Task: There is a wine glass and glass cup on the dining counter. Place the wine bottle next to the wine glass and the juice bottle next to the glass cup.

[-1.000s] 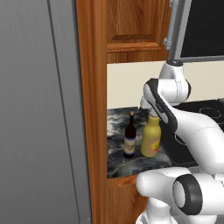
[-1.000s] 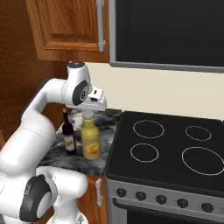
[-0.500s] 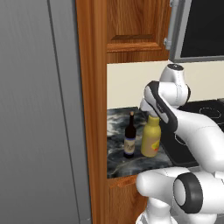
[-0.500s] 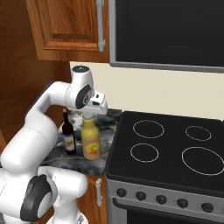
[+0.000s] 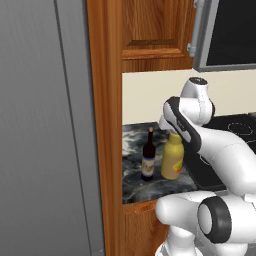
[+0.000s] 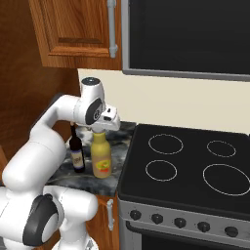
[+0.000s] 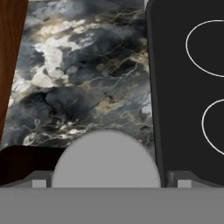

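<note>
**Juice bottle under spread gripper, not yet gripped**

The juice bottle [image 6: 100,159] stands upright near the front edge of the marbled tabletop [image 7: 78,78], close beside the black cooktop [image 6: 195,168]. From the hand view its wide cap [image 7: 106,159] sits between the two dark fingertips [image 7: 38,179], which stand apart on either side without touching it. The gripper [image 6: 101,130] hangs just above the cap, jaws wide.

Judging by its squat, rounded plastic look, the bottle should be fairly stiff and moderately heavy if full, with smooth sides that could slip. A hold low on the neck or across the shoulders looks safer than pinching the cap alone.

Just left of it, slightly farther back, stands the wine bottle [image 6: 76,154]: slim, dark, likely glass, top-heavy and easily knocked over by a sideways swing.
</note>
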